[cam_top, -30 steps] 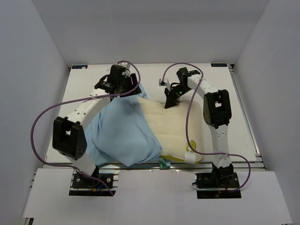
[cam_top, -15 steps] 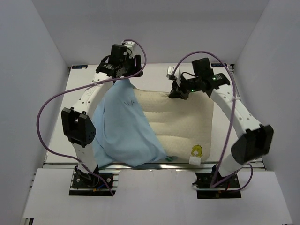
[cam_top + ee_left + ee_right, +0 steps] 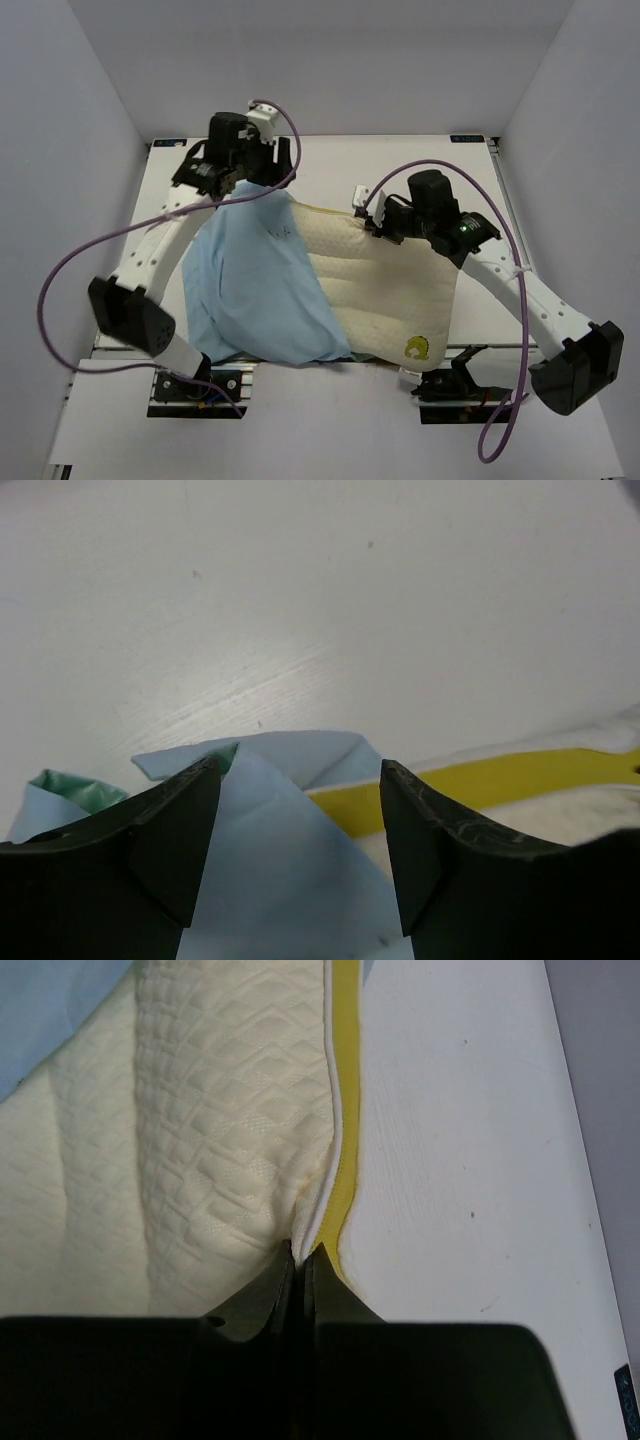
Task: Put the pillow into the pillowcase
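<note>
Across table [image 3: 330, 165] — pillow [image 3: 390, 290] slid nearer, skewed; pillowcase [image 3: 255, 290] still draped.

White links [image 3: 165, 235], black joints [image 3: 125, 310], purple cables [image 3: 45, 300], dark wedge-fingered left claw [image 3: 297, 780].

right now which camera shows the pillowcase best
Top external: it shows almost the whole pillowcase, light blue, draped over the left part of the pillow. Left wrist shows only one corner with a bit of green, past the open left gripper. Right wrist catches just a blue sliver at top left.
</note>
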`<state>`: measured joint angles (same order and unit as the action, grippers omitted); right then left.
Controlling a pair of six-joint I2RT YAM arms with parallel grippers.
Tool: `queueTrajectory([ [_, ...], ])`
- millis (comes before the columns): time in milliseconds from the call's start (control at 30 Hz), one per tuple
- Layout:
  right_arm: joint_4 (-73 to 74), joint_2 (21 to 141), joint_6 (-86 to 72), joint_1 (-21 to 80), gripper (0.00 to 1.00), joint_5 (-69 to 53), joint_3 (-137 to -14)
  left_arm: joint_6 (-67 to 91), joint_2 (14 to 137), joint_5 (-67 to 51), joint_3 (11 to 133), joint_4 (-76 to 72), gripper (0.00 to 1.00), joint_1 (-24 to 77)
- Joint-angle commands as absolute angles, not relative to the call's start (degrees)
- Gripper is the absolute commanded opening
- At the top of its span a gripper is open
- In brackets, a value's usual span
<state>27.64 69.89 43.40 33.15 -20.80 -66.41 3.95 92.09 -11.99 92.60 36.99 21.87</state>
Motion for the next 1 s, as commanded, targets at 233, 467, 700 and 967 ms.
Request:
queueTrajectory([
  [233,20.0,60.9,42.9,39.2,0.0,-13.2,-61.8,1.9,74.7,-7.6,93.6,42.7,0.8,21.9],
  [467,24.2,59.2,45.5,44.9,0.0,-9.1,-63.8,-4.5,73.0,-13.2,89.3,43.3,0.82,21.8],
  [700,28.7,57.8,48.2,45.4,0.0,-14.0,-65.4,-8.3,74.2,-15.7,92.1,46.0,0.84,21.8],
  [967,31.3,55.5,50.1,45.6,0.0,-17.9,-63.4,-8.3,75.8,-17.8,90.7,49.0,0.83,21.8],
])
